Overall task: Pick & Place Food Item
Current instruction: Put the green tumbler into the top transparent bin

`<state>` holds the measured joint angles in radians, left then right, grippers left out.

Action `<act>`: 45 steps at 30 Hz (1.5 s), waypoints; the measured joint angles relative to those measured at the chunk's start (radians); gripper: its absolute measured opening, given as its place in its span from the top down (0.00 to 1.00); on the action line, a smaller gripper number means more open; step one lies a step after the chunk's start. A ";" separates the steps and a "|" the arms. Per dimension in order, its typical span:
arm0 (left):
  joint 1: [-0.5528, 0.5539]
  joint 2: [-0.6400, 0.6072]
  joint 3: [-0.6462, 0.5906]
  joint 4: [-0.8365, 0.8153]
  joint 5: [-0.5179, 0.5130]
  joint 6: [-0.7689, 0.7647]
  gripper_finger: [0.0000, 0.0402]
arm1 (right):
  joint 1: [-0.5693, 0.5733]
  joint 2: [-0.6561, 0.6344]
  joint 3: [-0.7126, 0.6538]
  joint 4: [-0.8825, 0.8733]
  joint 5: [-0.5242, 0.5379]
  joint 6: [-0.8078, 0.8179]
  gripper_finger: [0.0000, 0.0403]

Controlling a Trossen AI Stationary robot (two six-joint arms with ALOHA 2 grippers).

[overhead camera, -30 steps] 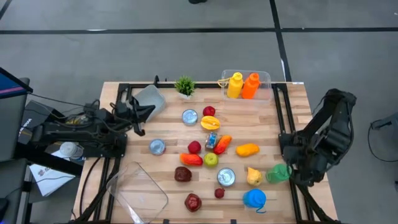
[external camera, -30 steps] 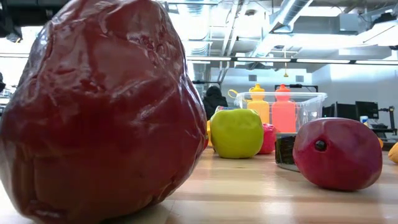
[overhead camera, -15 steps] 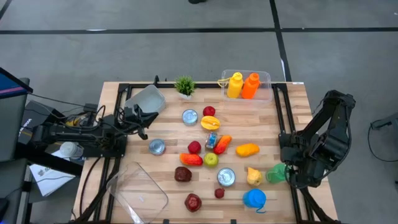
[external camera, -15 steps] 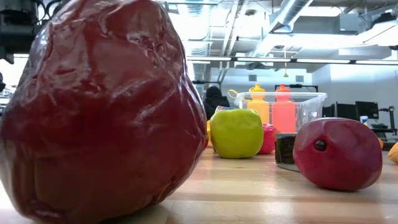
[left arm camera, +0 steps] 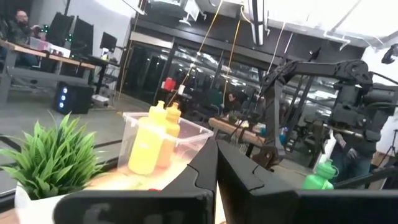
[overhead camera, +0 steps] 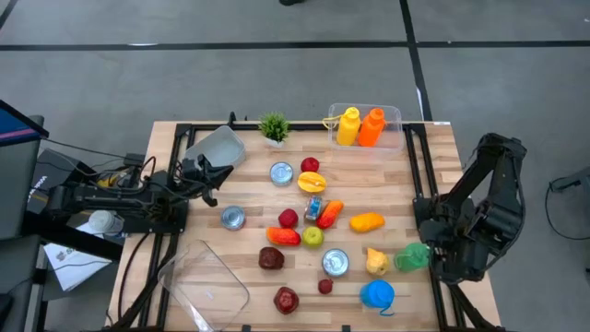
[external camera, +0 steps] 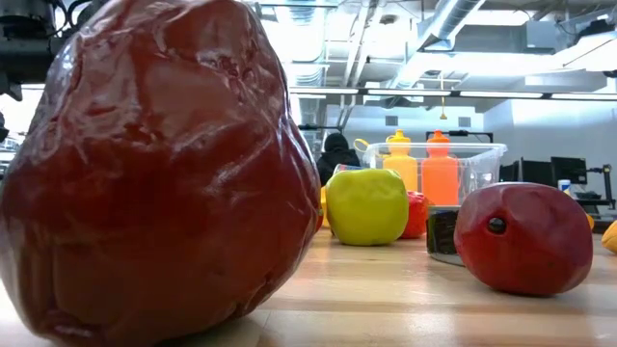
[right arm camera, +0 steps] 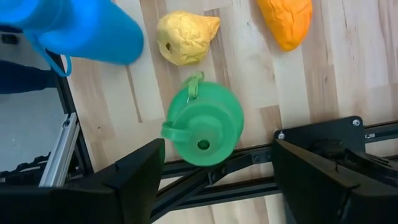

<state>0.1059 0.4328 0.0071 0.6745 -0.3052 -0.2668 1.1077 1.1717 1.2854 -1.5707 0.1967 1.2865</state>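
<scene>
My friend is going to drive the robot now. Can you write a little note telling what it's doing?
Left gripper: shut, empty, above the table's left side near the clear plastic tub.
Right gripper: open, above the green plastic bottle, not touching it.
Food lies mid-table: yellow pear, orange mango, green apple.
Done: nothing picked or placed.
Left: grab a food item, place it.

Wooden worktop [overhead camera: 184,231] strewn with toy food, 3 tins, green apple [overhead camera: 312,237] mid-cluster, left claw [overhead camera: 208,175] beside a grey tub [overhead camera: 219,148], right claw [overhead camera: 433,255] above a green bottle [overhead camera: 411,256], clear bin [overhead camera: 392,120] with 2 bottles at the far edge
</scene>
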 joint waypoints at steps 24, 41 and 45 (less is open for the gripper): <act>-0.326 -0.315 0.019 -0.432 -0.343 0.059 1.00 | 0.001 0.045 0.000 0.005 0.019 0.015 0.29; -0.313 -0.420 0.000 -0.456 -0.156 -0.121 1.00 | 0.001 0.045 0.000 0.000 0.014 0.012 0.48; -0.298 -0.420 0.000 -0.459 -0.155 -0.113 1.00 | 0.001 0.045 0.000 0.000 0.014 -0.011 0.56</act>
<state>-0.1924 0.0128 0.0071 0.2158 -0.4606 -0.3796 1.1088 1.2171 1.2850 -1.5703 0.2108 1.2751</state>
